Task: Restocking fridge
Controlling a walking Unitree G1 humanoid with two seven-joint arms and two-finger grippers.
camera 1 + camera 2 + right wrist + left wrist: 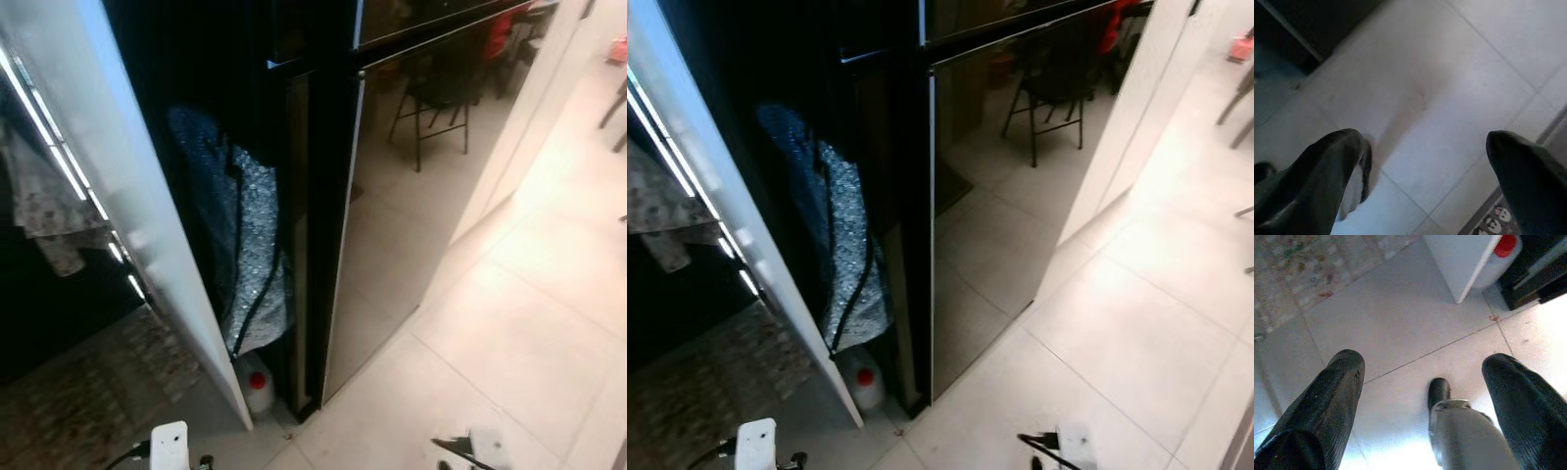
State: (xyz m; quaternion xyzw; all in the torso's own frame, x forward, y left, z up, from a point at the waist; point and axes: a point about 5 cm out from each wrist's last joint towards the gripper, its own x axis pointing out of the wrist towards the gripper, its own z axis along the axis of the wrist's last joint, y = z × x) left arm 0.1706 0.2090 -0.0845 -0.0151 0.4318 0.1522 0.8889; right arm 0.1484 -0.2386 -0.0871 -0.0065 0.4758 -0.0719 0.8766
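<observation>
While facing tall glossy black fridge, door closed: left gripper and right gripper wide apart, empty, low over floor. Risk: clipping white red-capped plastic jug beside fridge.

The fridge door at twelve o'clock is glossy black, mirroring a dark chair and pale tiles. At ten o'clock stands a white panel with a bright white light strip along its edge. Between them hangs silvery-blue bubble wrap, crossed by a black cable. Under it, at six o'clock, sits a white jug with a red cap. The floor is cream tile with thin grey joints; at eight o'clock lies a rug speckled brown and beige. Both grippers' fingers are black.
</observation>
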